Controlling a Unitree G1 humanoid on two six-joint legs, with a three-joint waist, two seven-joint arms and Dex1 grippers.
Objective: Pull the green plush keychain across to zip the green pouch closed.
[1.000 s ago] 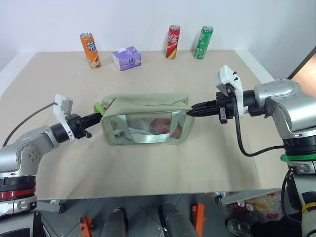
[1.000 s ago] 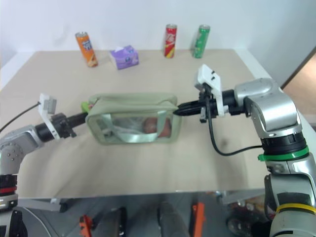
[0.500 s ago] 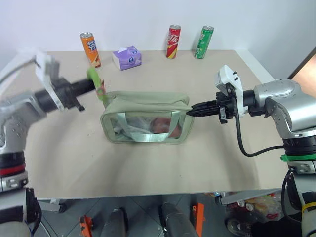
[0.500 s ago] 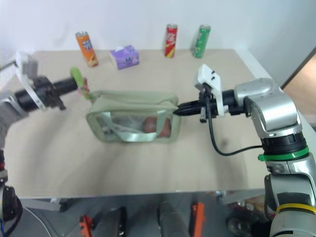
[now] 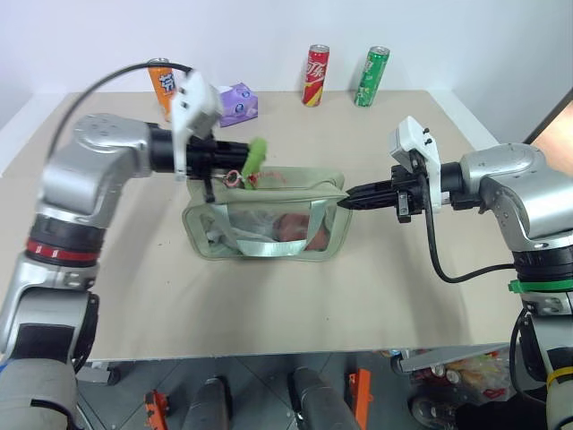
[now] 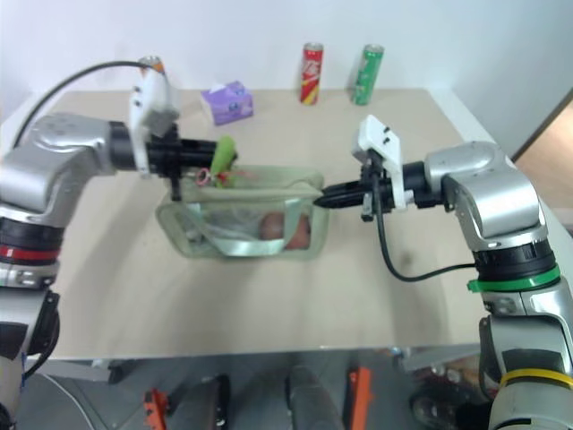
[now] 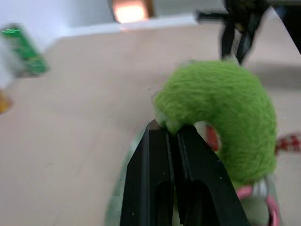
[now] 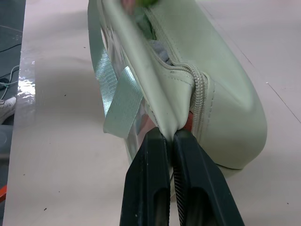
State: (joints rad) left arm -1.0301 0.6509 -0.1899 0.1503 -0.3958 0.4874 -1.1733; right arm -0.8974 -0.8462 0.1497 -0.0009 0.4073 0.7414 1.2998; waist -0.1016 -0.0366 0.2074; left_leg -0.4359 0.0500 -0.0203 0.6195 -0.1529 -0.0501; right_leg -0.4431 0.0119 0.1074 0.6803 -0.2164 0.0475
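The pale green pouch [image 5: 264, 219] stands mid-table, its clear window facing me and its right end lifted a little. My left gripper [image 5: 238, 152] is shut on the green plush keychain [image 5: 254, 155], a fuzzy lime ring on a pink clasp, held just above the left part of the pouch's top. The left wrist view shows the black fingertips [image 7: 160, 134] pinching the keychain [image 7: 225, 108]. My right gripper [image 5: 345, 202] is shut on the fabric at the pouch's right end [image 8: 188, 94], where the zipper [image 8: 200, 89] still gapes.
Along the table's far edge stand an orange can [image 5: 162, 85], a purple tissue pack [image 5: 235, 103], a red can [image 5: 315, 75] and a green can [image 5: 370, 76]. Bare tabletop [image 5: 269, 305] lies between the pouch and the near edge.
My left gripper has risen and swung right with the keychain, from the pouch's left end to above its top. The right gripper has kept still on the pouch's right end.
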